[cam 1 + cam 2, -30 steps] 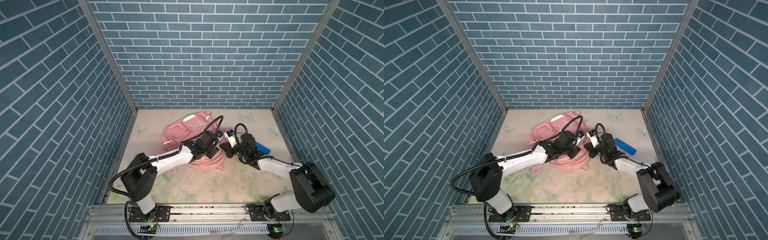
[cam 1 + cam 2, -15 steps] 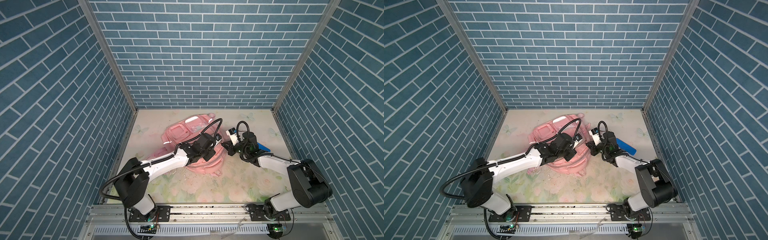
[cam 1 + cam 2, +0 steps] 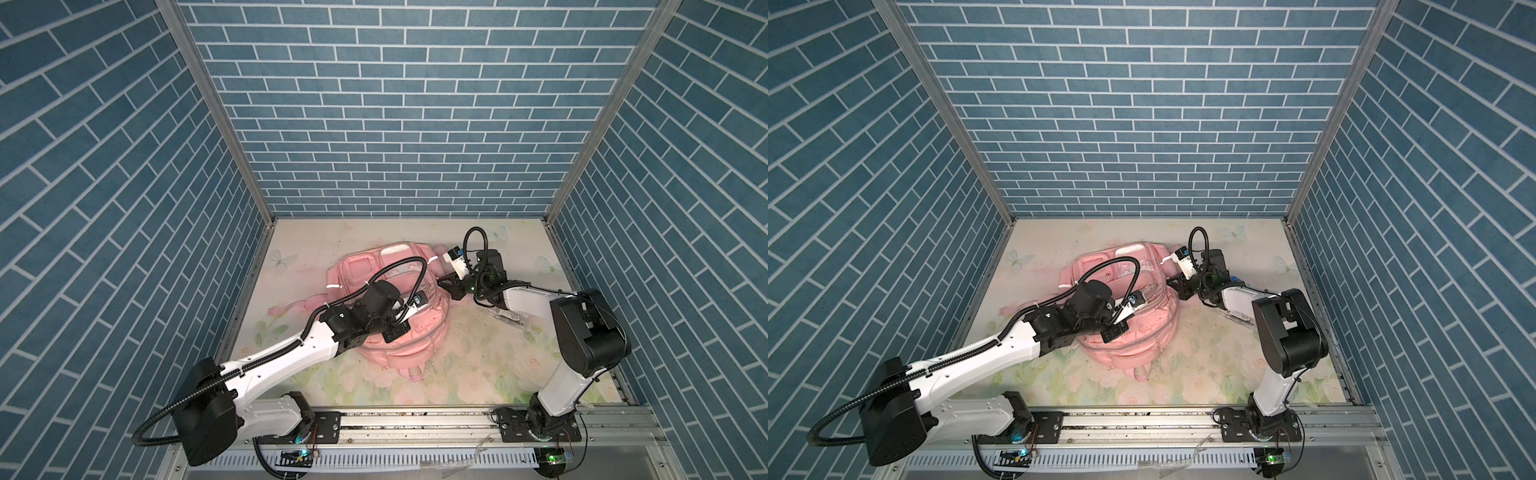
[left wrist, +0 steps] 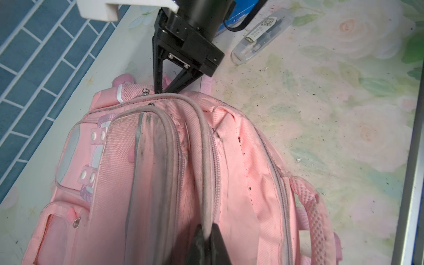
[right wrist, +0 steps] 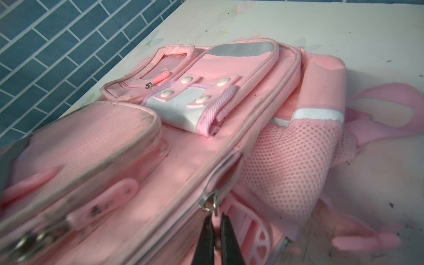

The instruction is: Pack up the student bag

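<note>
The student bag (image 3: 411,345) (image 3: 1142,345), a large pink backpack, lies flat mid-table in both top views. My left gripper (image 3: 397,330) (image 3: 1115,332) rests on its near half. In the left wrist view the left gripper (image 4: 206,226) is shut on a grey-pink piped seam (image 4: 205,183) beside a zip. My right gripper (image 3: 442,284) (image 3: 1170,281) (image 4: 161,90) is at the bag's far right corner. In the right wrist view the right gripper (image 5: 215,215) is shut on the pink tab of a zipper pull (image 5: 212,202), just below its metal ring.
A clear plastic pen case (image 3: 505,322) (image 3: 1237,318) (image 4: 261,34) lies on the floral table under the right forearm. A blue object (image 3: 1235,277) (image 4: 226,21) shows partly behind the right wrist. Blue brick walls (image 3: 395,124) close in three sides, and a metal rail (image 3: 415,419) runs along the front.
My left gripper's jaws have closed on the bag's seam and the left arm has drawn nearer the front. The right gripper, still shut, has moved toward the back with the bag's corner.
</note>
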Controlling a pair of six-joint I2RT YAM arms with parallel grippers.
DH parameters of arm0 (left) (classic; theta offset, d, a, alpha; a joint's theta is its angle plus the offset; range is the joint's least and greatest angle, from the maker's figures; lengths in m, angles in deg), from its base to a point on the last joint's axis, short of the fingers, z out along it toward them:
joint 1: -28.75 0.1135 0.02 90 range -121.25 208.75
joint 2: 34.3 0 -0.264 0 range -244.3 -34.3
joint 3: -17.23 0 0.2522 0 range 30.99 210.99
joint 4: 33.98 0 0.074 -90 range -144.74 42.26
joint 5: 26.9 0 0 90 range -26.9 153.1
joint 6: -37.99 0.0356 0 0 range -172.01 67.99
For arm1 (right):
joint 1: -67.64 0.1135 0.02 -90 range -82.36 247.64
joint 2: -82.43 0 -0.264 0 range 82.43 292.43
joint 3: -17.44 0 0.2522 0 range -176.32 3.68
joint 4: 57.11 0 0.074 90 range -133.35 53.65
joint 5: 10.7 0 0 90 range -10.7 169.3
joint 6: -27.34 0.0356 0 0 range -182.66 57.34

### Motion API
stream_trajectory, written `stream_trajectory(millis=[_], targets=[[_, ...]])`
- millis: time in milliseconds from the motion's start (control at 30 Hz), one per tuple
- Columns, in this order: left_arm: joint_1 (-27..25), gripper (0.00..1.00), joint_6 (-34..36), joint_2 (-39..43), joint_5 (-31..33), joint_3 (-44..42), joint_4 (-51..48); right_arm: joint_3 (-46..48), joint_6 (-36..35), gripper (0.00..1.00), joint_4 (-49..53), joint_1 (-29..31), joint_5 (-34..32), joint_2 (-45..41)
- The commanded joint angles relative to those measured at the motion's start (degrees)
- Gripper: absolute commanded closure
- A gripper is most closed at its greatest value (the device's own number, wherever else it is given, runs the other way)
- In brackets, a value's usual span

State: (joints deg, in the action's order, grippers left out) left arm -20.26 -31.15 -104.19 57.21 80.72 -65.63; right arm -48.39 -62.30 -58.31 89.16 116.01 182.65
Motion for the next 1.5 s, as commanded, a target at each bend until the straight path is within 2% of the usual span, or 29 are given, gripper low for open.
stream_trajectory(millis=[0, 67, 267, 300, 367, 467, 600, 867, 1000, 1067, 1100, 1167, 1200, 1267, 1300, 1467], targets=[[1.0, 1.00, 3.9, 2.9, -4.4, -0.4, -4.6, -2.4, -2.2, 1.00, 0.2, -3.4, -5.2, 1.5], [1.1, 1.00, 3.9, 2.9, -3.8, -0.2, -5.0, -2.2, -2.5, 0.98, 0.2, -3.4, -4.2, 0.9], [1.0, 1.00, 2.8, 3.4, -2.5, 1.5, -7.0, -1.9, -6.0, 0.77, 4.2, -3.5, -5.7, -2.4], [1.1, 0.97, 2.4, 3.5, -2.5, 1.9, -7.5, -1.7, -6.8, 0.75, 4.8, -3.4, -6.0, -3.1], [0.7, 0.75, 1.2, 3.5, -2.6, 3.2, -8.7, -1.1, -9.1, 0.70, 6.2, -3.4, -7.4, -4.8], [-0.9, 0.56, -1.6, 3.6, -0.3, 4.9, -8.8, 0.6, -13.3, 0.65, 6.8, -3.4, -8.0, -7.6], [-4.2, 0.51, -2.3, 1.9, 5.6, 5.7, -7.1, 5.0, -17.2, 0.61, 2.8, -3.4, -7.6, -11.5], [-6.2, 0.47, -2.5, -6.3, 13.3, 7.3, -2.7, 11.0, -25.4, 0.58, -4.9, -3.4, 3.6, -14.3], [-6.2, 0.48, -3.4, -9.8, 18.4, 8.7, -0.8, 11.3, -28.1, 0.58, -6.1, -3.1, 9.3, -13.2], [-6.3, 0.52, -3.7, -10.7, 20.5, 8.7, -0.4, 10.8, -29.4, 0.58, -6.5, -2.5, 11.2, -12.2], [-6.2, 0.58, -3.7, -10.7, 20.9, 8.6, -0.3, 10.4, -29.9, 0.58, -6.6, -2.1, 11.4, -11.7], [-5.9, 0.80, -3.8, -9.6, 21.8, 7.4, 0.6, 9.2, -31.3, 0.58, -6.2, -1.3, 12.3, -10.3], [-5.8, 0.87, -3.7, -8.5, 21.5, 6.6, 1.4, 8.5, -32.2, 0.58, -5.6, -0.9, 12.8, -9.7], [-4.6, 0.98, -3.1, -5.3, 18.9, 4.1, 3.4, 7.0, -33.8, 0.58, -4.6, 0.3, 13.6, -8.3], [-3.9, 1.00, -2.6, -3.6, 16.9, 3.0, 4.2, 6.3, -34.5, 0.58, -4.2, 0.9, 13.9, -7.6], [0.9, 1.00, 0.3, 4.8, 7.1, -3.5, 9.6, 2.9, -36.9, 0.57, -3.4, 3.8, 17.6, -4.7]])
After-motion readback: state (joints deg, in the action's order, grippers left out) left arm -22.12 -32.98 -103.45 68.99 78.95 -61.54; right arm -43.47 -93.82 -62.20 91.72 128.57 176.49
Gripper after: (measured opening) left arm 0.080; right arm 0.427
